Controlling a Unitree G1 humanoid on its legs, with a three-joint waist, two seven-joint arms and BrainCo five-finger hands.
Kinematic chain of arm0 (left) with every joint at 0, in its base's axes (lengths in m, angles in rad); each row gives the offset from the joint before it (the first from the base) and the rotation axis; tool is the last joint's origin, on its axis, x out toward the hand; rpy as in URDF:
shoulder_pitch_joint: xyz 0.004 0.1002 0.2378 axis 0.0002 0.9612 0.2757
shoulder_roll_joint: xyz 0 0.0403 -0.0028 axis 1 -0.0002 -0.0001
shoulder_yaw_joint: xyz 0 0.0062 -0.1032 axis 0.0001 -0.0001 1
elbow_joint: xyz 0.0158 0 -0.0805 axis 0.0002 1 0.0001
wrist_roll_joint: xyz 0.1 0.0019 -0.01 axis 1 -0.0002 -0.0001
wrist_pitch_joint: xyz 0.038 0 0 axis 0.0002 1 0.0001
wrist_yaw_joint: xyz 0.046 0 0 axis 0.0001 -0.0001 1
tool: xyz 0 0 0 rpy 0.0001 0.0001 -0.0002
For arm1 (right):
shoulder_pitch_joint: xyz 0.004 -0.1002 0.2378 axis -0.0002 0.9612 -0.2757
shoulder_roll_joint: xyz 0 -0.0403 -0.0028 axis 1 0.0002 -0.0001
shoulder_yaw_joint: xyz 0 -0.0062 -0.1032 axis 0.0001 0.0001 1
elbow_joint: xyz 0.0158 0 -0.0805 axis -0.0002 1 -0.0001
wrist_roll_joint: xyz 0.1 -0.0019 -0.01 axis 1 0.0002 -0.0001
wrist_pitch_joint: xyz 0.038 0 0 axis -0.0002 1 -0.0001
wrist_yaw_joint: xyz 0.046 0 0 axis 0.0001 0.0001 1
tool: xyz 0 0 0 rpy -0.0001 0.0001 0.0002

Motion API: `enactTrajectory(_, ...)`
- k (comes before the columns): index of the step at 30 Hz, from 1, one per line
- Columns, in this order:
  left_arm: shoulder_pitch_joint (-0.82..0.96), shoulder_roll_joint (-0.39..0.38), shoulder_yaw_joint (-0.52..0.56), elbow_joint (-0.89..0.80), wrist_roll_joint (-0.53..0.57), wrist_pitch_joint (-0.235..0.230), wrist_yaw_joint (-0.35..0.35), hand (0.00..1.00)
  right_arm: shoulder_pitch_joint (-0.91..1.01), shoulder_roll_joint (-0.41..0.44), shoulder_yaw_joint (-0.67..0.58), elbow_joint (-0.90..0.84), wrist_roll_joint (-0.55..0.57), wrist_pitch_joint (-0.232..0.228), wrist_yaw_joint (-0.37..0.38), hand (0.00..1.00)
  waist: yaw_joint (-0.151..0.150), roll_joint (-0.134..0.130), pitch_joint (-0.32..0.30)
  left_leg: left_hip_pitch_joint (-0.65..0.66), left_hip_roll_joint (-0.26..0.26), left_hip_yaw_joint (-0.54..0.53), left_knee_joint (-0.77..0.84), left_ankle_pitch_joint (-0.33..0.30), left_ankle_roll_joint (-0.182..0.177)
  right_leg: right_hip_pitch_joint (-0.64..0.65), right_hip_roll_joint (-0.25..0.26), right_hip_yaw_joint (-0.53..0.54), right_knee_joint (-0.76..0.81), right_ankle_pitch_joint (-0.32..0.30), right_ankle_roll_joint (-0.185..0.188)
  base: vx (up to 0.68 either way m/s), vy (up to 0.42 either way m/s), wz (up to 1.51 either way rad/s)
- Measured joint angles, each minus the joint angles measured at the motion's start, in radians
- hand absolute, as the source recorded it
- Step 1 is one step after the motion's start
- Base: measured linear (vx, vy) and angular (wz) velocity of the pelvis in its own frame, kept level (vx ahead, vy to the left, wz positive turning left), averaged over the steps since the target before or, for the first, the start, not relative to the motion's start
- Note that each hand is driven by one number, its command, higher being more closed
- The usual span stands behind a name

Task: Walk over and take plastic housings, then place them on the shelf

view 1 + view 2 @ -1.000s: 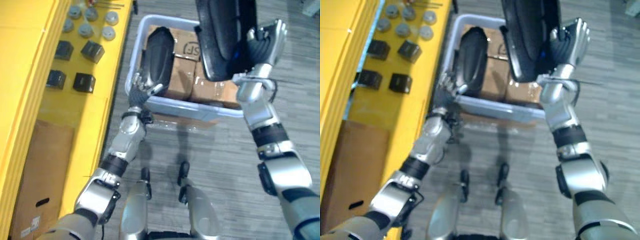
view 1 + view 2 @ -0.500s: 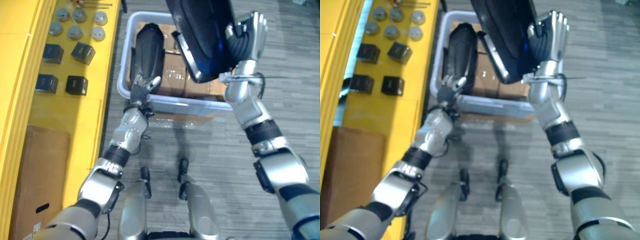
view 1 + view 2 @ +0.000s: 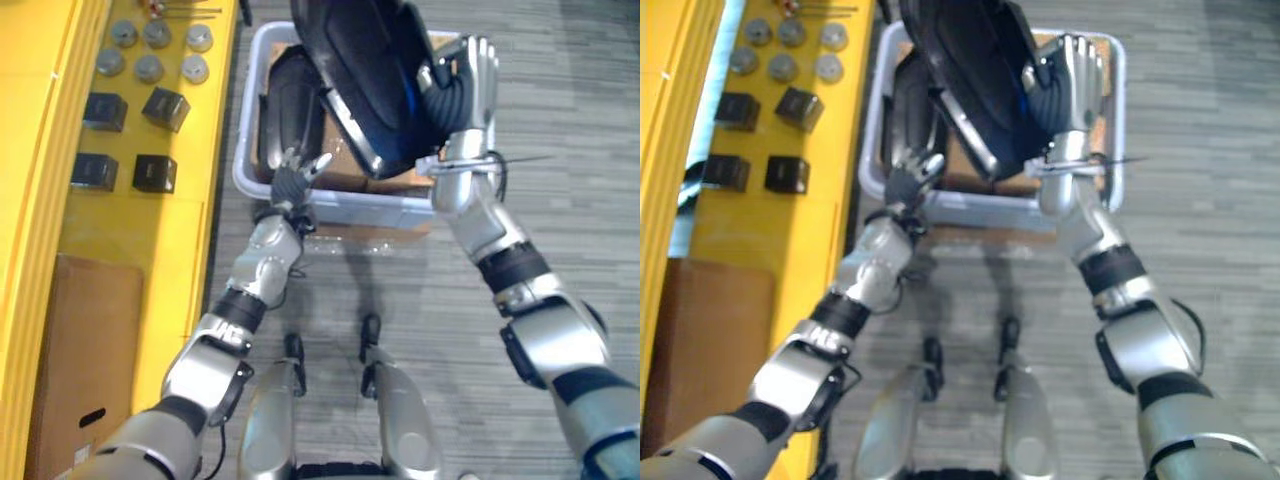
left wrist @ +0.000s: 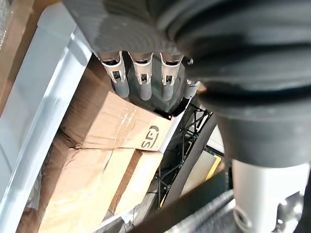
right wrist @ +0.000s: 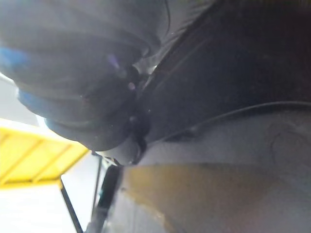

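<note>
Grey plank floor (image 3: 580, 180), yellow shelf (image 3: 60, 220), pale bin (image 3: 345, 207), right hand (image 3: 462, 85) clasping raised black housing (image 3: 360, 70), left hand (image 3: 293, 178) slack-fingered at bin rim.

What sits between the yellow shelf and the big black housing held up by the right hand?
The left eye view shows it: left of the held housing comes a second black housing inside the pale bin, then the bin's left wall.

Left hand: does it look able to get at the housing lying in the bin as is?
Probably yes. The left hand, fingers open, is at the bin's near rim, right by the housing in the bin, with nothing between. The lifted housing in the right hand hangs above, likely clear.
</note>
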Motion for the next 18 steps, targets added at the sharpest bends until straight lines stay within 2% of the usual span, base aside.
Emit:
enactTrajectory(2, 0.0, -0.013, 0.0, 0.0, -0.01, -0.018, -0.005, 0.0, 0.004, 0.005, 0.02, 0.007, -0.008, -0.001, 0.002, 1.0, 0.002, 0.013, -0.003, 0.0, 0.0, -0.001, 0.0, 0.0, 0.0, 0.0, 0.0, 0.0, 0.0, 0.0, 0.0, 0.0, 0.0, 0.0)
enactTrajectory(4, 0.0, -0.023, -0.001, -0.001, -0.014, -0.031, -0.007, 0.0, 0.004, 0.012, 0.04, 0.025, -0.017, -0.014, 0.006, 1.0, 0.003, 0.015, -0.005, 0.001, 0.001, -0.002, 0.0, 0.0, 0.0, 0.001, 0.0, -0.001, 0.0, 0.0, 0.0, 0.0, 0.0, 0.0)
enactTrajectory(9, 0.0, -0.034, -0.01, -0.001, -0.014, -0.034, -0.007, 0.0, 0.025, 0.026, 0.065, 0.037, -0.021, -0.022, 0.022, 1.0, 0.005, 0.016, -0.005, 0.004, 0.002, -0.004, 0.0, 0.001, 0.0, 0.006, 0.0, -0.004, -0.002, 0.001, -0.002, 0.0, 0.0, 0.01)
enactTrajectory(18, 0.037, -0.043, -0.013, 0.0, -0.013, -0.034, 0.003, 0.0, 0.079, 0.07, 0.082, 0.035, -0.022, -0.081, 0.019, 1.0, 0.009, 0.019, -0.007, 0.018, 0.001, -0.004, -0.01, 0.004, -0.001, 0.021, 0.0, -0.005, -0.009, 0.001, -0.002, 0.0, 0.0, 0.0)
